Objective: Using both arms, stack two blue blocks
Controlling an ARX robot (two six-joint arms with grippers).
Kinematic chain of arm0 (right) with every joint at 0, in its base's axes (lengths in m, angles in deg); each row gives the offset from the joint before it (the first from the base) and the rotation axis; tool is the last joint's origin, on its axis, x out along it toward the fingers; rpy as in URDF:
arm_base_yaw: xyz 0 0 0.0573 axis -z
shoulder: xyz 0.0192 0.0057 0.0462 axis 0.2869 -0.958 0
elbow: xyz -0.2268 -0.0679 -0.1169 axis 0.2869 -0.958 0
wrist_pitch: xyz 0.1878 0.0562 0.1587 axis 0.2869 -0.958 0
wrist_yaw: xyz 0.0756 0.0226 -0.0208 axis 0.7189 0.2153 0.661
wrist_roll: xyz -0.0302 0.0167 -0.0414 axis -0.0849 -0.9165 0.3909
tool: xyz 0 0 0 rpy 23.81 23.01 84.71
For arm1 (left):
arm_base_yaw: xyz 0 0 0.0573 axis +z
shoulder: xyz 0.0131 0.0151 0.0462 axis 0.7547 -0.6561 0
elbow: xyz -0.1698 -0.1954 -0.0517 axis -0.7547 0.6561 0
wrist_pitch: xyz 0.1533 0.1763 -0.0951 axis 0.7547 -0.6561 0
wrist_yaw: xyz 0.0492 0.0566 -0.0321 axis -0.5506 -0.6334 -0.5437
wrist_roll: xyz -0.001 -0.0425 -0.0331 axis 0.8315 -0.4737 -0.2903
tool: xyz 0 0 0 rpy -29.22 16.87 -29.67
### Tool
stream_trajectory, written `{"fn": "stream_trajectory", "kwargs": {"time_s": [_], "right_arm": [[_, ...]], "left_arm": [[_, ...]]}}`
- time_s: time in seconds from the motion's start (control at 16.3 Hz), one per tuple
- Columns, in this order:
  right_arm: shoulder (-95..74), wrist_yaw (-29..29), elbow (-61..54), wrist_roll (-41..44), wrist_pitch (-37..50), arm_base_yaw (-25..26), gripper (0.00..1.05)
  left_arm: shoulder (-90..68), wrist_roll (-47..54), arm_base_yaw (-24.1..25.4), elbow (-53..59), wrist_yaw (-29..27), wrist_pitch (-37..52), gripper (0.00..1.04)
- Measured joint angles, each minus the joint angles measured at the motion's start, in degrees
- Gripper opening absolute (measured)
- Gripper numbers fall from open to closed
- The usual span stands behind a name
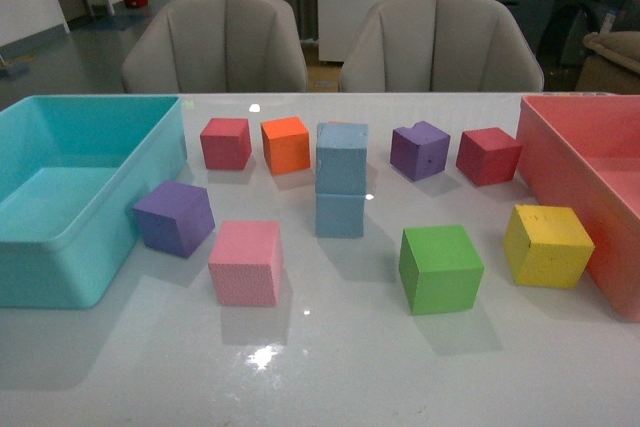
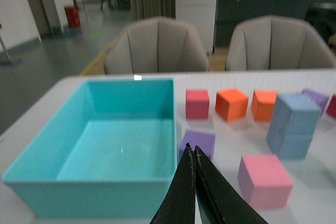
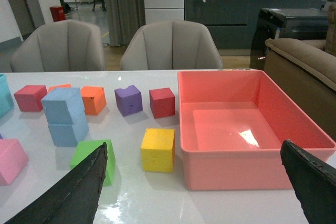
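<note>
Left gripper (image 2: 195,153) is pinched shut on nothing; right gripper (image 3: 194,182) is spread wide, empty.

From left to right on the white table (image 1: 330,377): a turquoise bin (image 1: 60,247), a purple cube (image 1: 174,217), a pink cube (image 1: 245,262), then the two blue blocks, the upper blue block (image 1: 342,157) sitting on the lower blue block (image 1: 340,215) and turned a little, then a green cube (image 1: 441,268), a yellow cube (image 1: 547,245) and a pink bin (image 1: 590,177).

two blue blocks (image 1: 341,179), two purple cubes (image 1: 174,217), two red (image 1: 226,143), two orange (image 1: 286,144), pink (image 1: 245,262), green (image 1: 441,268), yellow (image 1: 546,245); two bins (image 1: 60,267); two chairs (image 1: 215,44).
</note>
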Motion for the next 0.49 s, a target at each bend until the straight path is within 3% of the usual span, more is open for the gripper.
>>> {"fn": "stream_trajectory", "kwargs": {"time_s": [0.12,0.49], "right_arm": [[0.0,0.0,0.0,0.0,0.0,0.0,0.98],[0.0,0.0,0.0,0.0,0.0,0.0,0.98]], "left_arm": [[2.9,0.0,5.6,2.3,5.0,-3.1,0.02],[18.4,0.0,5.4,2.3,5.7,-15.8,0.02]]}}
